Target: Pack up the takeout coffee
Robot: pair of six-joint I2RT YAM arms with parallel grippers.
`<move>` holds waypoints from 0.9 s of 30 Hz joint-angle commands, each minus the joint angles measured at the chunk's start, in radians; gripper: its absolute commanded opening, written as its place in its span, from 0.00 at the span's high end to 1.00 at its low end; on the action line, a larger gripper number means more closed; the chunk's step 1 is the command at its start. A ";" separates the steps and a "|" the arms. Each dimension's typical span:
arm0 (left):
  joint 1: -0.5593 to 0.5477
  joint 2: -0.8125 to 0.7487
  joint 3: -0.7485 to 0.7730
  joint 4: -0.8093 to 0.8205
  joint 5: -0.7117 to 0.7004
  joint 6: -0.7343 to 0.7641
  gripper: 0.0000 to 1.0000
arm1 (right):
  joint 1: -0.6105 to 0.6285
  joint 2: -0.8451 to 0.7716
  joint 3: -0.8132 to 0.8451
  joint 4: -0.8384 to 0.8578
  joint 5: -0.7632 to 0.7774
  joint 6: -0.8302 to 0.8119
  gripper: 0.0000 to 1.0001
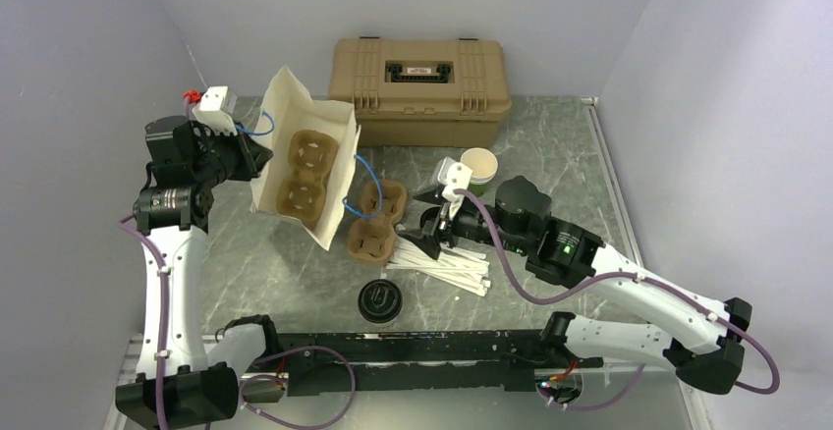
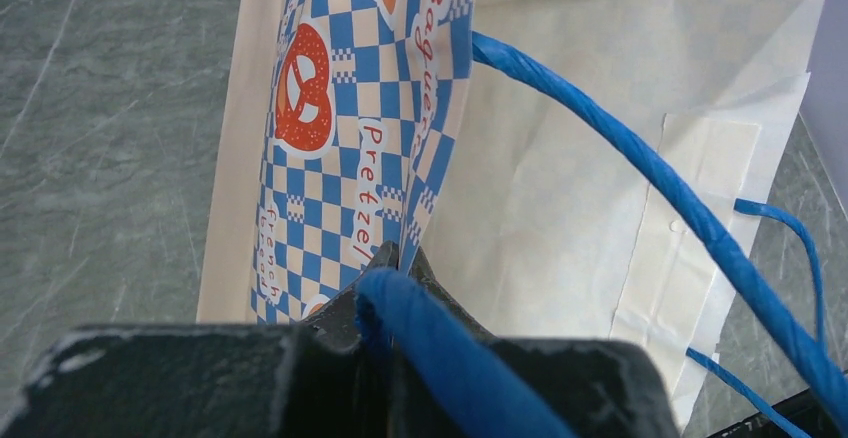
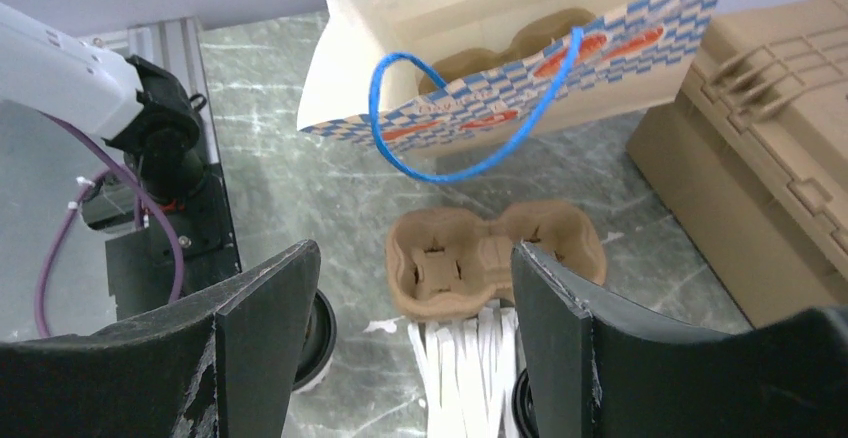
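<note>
The takeout coffee (image 1: 379,300) stands near the front middle and shows from above as a round black lid. In the right wrist view it (image 3: 318,330) is mostly hidden behind my left finger. My left gripper (image 1: 257,155) is shut on the rim and blue handle of a paper bag (image 1: 329,131), holding it tilted open; the wrist view shows the jaws (image 2: 400,258) pinching the checkered bag (image 2: 560,158). A brown cup carrier (image 1: 306,170) sits inside the bag. My right gripper (image 1: 432,239) is open and empty, above a second carrier (image 3: 470,263) on the table.
A green cup with cream inside (image 1: 479,165) stands behind the right gripper. White paper strips (image 1: 442,268) lie under it. Another black round edge (image 3: 520,408) shows by my right finger. A tan toolbox (image 1: 420,77) stands at the back.
</note>
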 commanded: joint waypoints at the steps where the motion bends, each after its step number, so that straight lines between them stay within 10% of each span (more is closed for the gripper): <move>1: -0.003 -0.037 -0.013 0.108 0.045 0.050 1.00 | 0.006 -0.069 -0.055 0.009 0.057 0.026 0.26; 27: -0.004 -0.088 0.014 -0.003 -0.033 -0.036 1.00 | 0.095 -0.015 -0.052 -0.204 0.100 0.104 0.14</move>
